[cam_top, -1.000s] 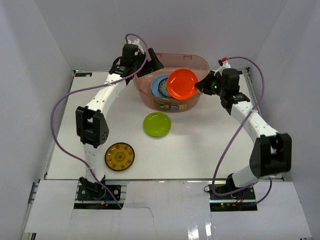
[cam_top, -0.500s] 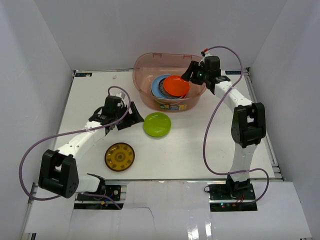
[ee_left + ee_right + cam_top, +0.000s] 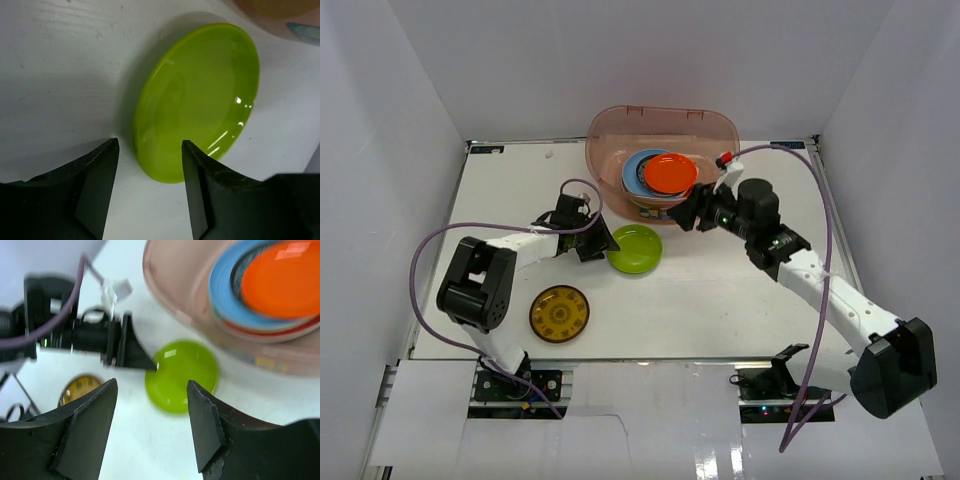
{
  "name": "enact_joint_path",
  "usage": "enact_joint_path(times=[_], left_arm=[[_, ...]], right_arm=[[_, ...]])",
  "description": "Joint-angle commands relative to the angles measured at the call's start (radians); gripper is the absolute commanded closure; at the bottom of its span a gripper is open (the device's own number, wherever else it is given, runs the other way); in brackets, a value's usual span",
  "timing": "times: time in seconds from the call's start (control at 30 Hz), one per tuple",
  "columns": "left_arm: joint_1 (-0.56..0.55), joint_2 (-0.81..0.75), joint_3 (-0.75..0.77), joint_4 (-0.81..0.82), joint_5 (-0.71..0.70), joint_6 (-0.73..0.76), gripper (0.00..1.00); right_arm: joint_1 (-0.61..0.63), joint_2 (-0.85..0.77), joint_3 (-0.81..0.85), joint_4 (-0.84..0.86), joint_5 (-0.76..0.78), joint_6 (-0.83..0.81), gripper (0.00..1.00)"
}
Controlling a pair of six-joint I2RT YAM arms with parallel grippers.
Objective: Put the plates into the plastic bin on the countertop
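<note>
A green plate lies flat on the white countertop in front of the plastic bin. My left gripper is low at the plate's left edge. In the left wrist view its jaws stand open on either side of the green plate's near rim, without pinching it. Inside the bin an orange plate tops a stack with a light blue plate. My right gripper hovers open and empty in front of the bin. A brown-gold patterned plate lies at the near left.
White walls enclose the countertop on three sides. In the right wrist view, the green plate, the left gripper and the bin's wall lie beyond my open right gripper.
The right gripper let the orange plate go onto the stack in the bin and drew back to the bin's front. The left arm swung from the bin down to the green plate, its jaws narrowing.
</note>
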Motion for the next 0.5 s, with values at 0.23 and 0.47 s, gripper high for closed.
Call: enact_joint_path(times=[0.23,0.47], left_arm=[[-0.014,0.121,0.065,0.077,-0.074,-0.007,0.78],[-0.014,-0.043,0.01,0.052,-0.114,0.005,1.0]], right_arm=[[0.261,-0.118,-0.375,0.054,0.102,0.088,0.39],[0.458,-0.005,-0.482,0.205,0.097,0.251,0.38]])
